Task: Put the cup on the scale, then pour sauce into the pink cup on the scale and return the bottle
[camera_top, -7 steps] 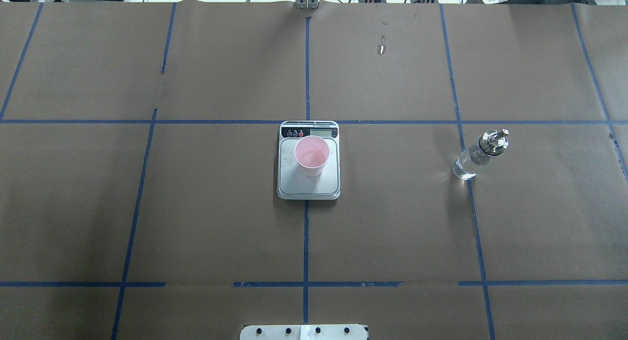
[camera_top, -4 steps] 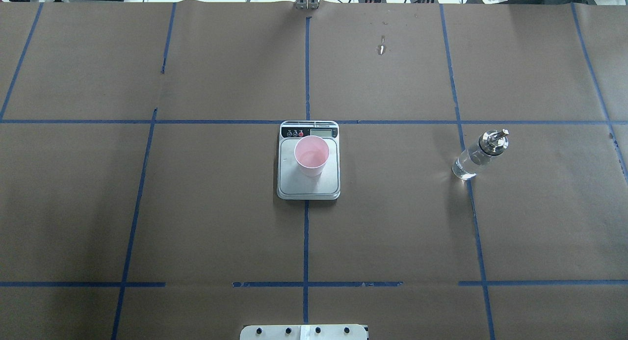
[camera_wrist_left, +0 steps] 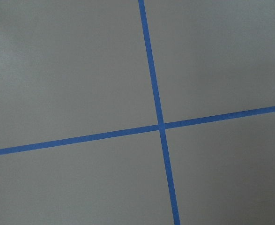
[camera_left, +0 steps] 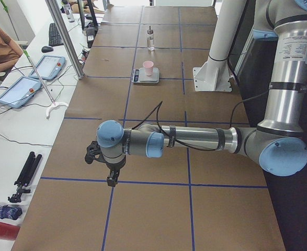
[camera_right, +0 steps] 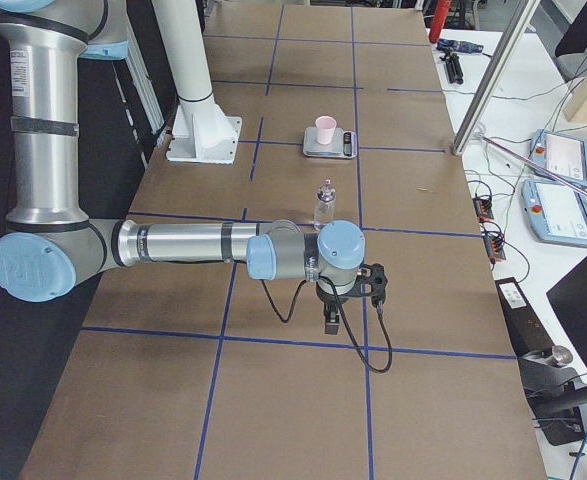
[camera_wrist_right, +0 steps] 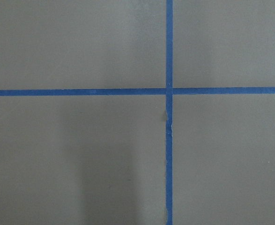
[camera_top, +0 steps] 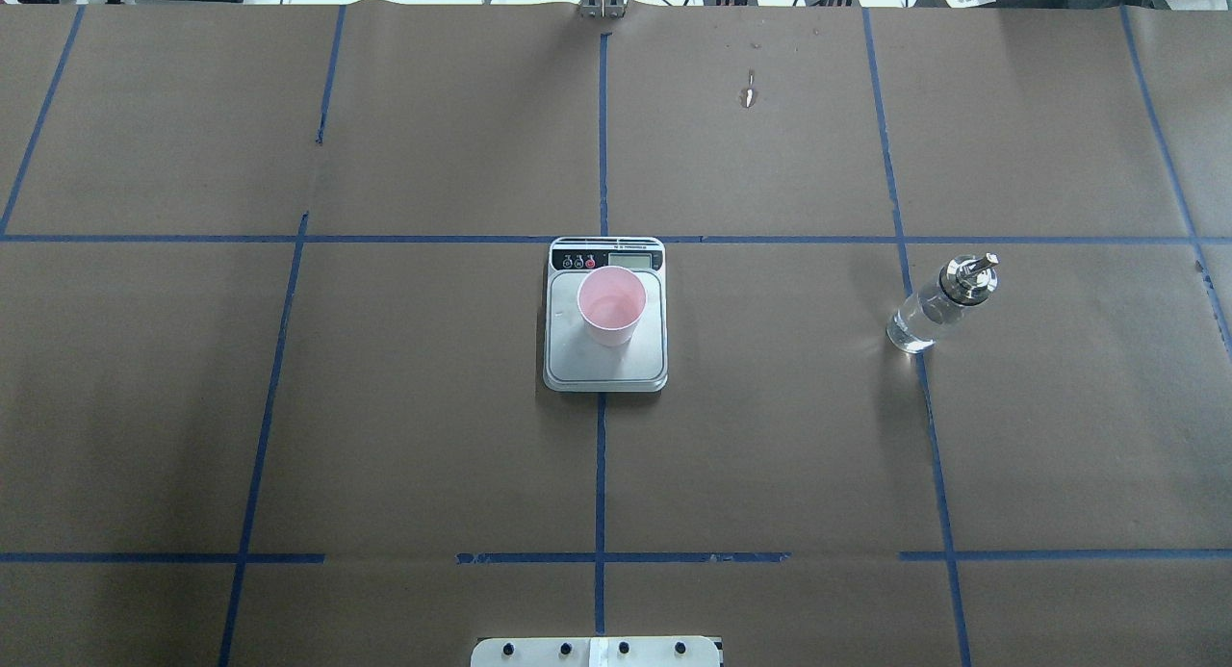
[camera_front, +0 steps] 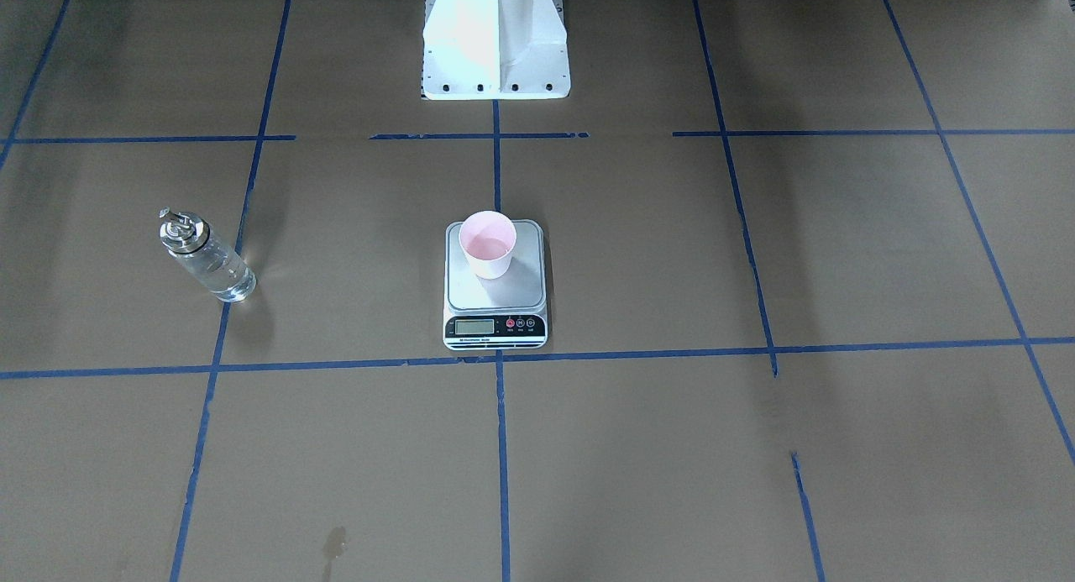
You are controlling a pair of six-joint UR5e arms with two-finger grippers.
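Left fingers (camera_left: 111, 180) and right fingers (camera_right: 330, 322) show only in side views; whether apart or together, cannot tell. Cup (camera_top: 610, 306) contents unclear.

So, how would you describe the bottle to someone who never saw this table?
Find the scale in the middle of the brown table. To the robot's right of it, the bottle stands alone at a blue tape line. Unlike the pink cup, it is clear glass, metal-topped.

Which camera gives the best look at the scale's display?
Exterior front-facing: the scale has its display on the near edge. Overhead shows it at the far edge; side views show the scale tiny; wrist cameras see only taped paper.
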